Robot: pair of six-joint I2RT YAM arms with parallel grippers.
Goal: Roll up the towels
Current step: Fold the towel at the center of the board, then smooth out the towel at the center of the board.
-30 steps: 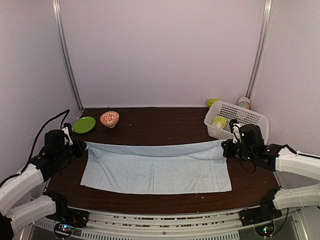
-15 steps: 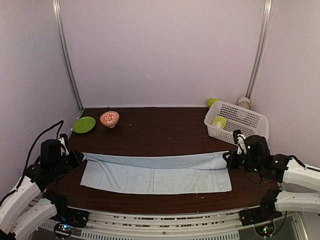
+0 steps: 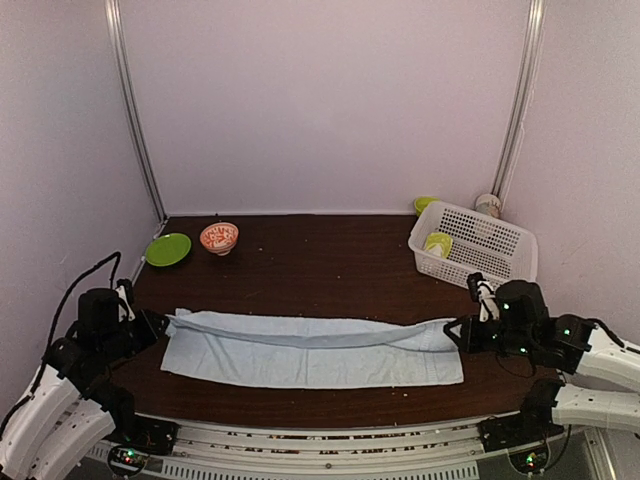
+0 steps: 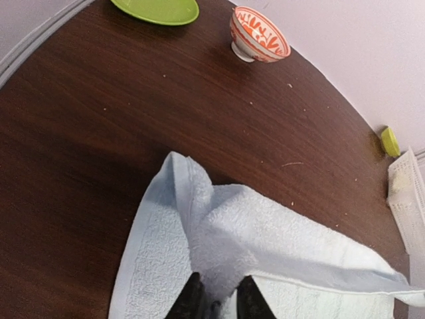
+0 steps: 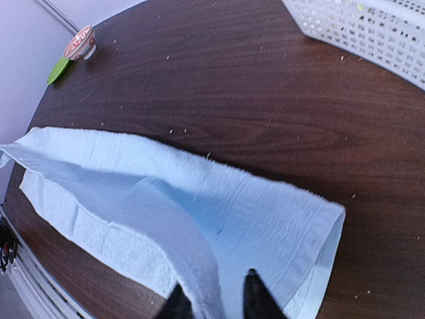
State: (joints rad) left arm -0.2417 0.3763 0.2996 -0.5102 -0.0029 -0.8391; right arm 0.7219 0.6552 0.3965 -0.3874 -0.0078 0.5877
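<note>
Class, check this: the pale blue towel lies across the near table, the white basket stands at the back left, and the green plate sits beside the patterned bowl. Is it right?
No: the top external view shows the white basket at the back right. The pale blue towel lies across the near table, and the green plate sits beside the patterned bowl.

Blue towel (image 3: 310, 352) flat w/ rear edge folded

pale blue towel (image 3: 310, 345) soft terry cloth, matt, nubby pile with flatter woven border band, desk (image 3: 320, 262) dark wood grain, smooth with low sheen, basket (image 3: 492, 236) white perforated plastic, bowl (image 3: 219, 238) glossy glazed ceramic, plate (image 3: 168, 249) smooth shiny green
</note>
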